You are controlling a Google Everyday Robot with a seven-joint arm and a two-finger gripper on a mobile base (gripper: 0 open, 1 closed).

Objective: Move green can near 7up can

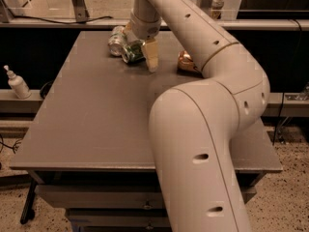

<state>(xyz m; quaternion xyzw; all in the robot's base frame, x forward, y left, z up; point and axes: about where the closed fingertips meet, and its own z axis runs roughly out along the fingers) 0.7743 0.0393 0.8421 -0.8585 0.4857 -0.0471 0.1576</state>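
Observation:
The green can (131,52) lies on its side at the far middle of the grey table (96,120), dark green with a mottled print. The 7up can (117,39), pale and silvery, lies just behind it to the left, and the two touch or nearly touch. My gripper (145,52) hangs from the arm straight down onto the green can's right side, right against it. The arm hides the gripper's far side.
A gold can (186,62) lies to the right of the gripper, partly behind my arm. My large white arm (203,129) covers the right half of the table. A white pump bottle (17,83) stands off the table's left edge.

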